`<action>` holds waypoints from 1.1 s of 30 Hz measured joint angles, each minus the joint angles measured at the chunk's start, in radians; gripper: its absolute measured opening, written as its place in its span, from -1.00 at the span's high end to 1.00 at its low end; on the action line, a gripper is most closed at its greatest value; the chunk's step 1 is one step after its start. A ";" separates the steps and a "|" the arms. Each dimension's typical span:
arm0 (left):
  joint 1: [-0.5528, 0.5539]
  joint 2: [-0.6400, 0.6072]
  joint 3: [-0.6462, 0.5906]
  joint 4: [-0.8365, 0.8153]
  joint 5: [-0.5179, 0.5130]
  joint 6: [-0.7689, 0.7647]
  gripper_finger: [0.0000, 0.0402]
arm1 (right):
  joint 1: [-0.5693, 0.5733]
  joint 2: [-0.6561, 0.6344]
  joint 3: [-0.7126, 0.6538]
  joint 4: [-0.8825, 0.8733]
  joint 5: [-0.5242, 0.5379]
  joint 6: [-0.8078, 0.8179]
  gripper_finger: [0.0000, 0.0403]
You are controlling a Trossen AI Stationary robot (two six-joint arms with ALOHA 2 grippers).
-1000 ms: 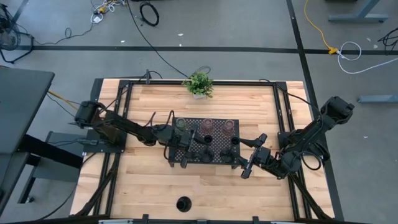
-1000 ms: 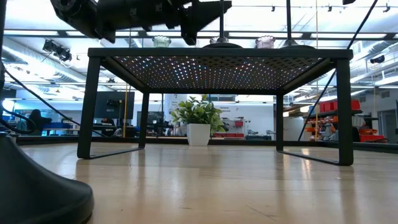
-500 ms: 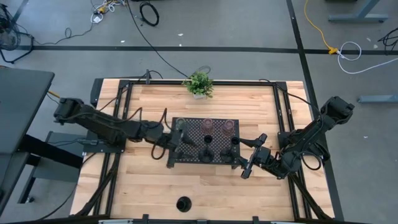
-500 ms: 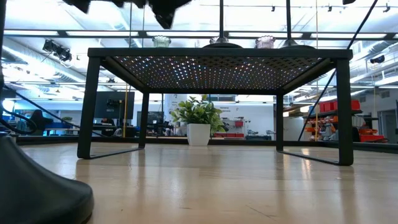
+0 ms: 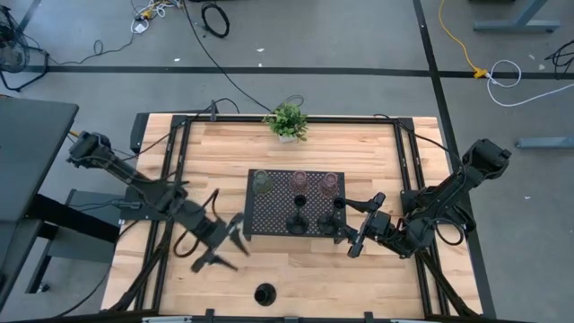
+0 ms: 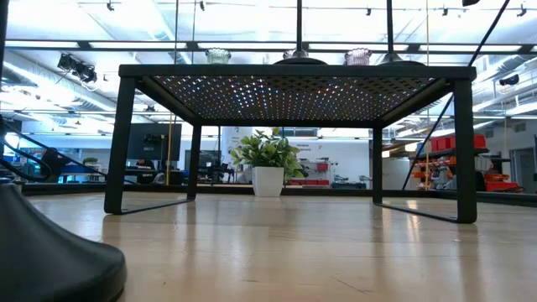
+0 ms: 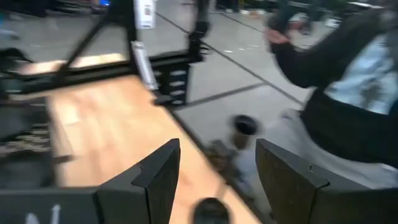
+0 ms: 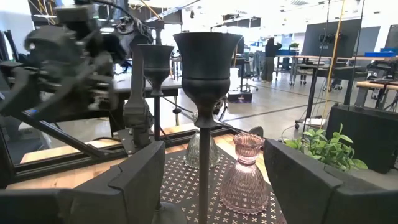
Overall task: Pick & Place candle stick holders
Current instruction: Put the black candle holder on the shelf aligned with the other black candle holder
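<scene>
A black perforated tray (image 5: pixel 269 215) stands on legs mid-table. On it are a greenish glass holder (image 5: pixel 261 182), two pinkish glass holders (image 5: pixel 300 182) (image 5: pixel 329 184) and two tall black holders (image 5: pixel 295 220) (image 5: pixel 339 206). A tall black holder (image 5: pixel 265 293) stands on the table by the near edge. My right gripper (image 5: pixel 344 231) is open at the tray's right near corner. Its fingers stand on either side of the right tall holder's stem (image 8: pixel 202 155) without touching it. My left gripper (image 5: pixel 233 244) is open and empty, off the tray's near left corner.
A potted plant (image 5: pixel 287 121) stands at the table's far edge. In the left wrist view a person in a dark sleeve (image 7: pixel 348 74) shows beyond the table's near edge. Bare wood lies left, right and in front of the tray.
My left gripper has drawn back from over the tray's left part, toward the table's near left, and has turned away from the tray toward the near edge. It has left the low view. The holders on the tray stand as before.
</scene>
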 joint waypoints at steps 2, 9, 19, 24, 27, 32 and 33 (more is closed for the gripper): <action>-0.050 0.000 0.000 -0.001 0.000 -0.011 -0.05 | 0.000 0.000 0.000 0.000 0.000 0.000 -0.35; -0.189 0.052 -0.036 0.090 -0.139 -0.039 -0.05 | 0.000 0.000 0.000 0.004 0.000 0.006 -0.35; -0.287 0.304 -0.047 0.345 -0.275 -0.075 -0.05 | 0.000 0.000 0.000 0.004 -0.001 0.023 -0.35; -0.300 0.410 -0.047 0.445 -0.340 -0.112 -0.05 | 0.002 0.000 0.000 0.002 -0.003 0.023 -0.35; -0.299 0.444 -0.046 0.464 -0.390 -0.139 -0.05 | 0.002 0.000 0.000 -0.002 -0.003 0.023 -0.35; -0.299 0.506 -0.047 0.479 -0.499 -0.204 -0.05 | 0.002 0.000 0.000 -0.002 -0.003 0.023 -0.35; -0.299 0.521 -0.047 0.502 -0.514 -0.214 -0.05 | 0.002 0.000 0.000 -0.002 -0.003 0.023 -0.35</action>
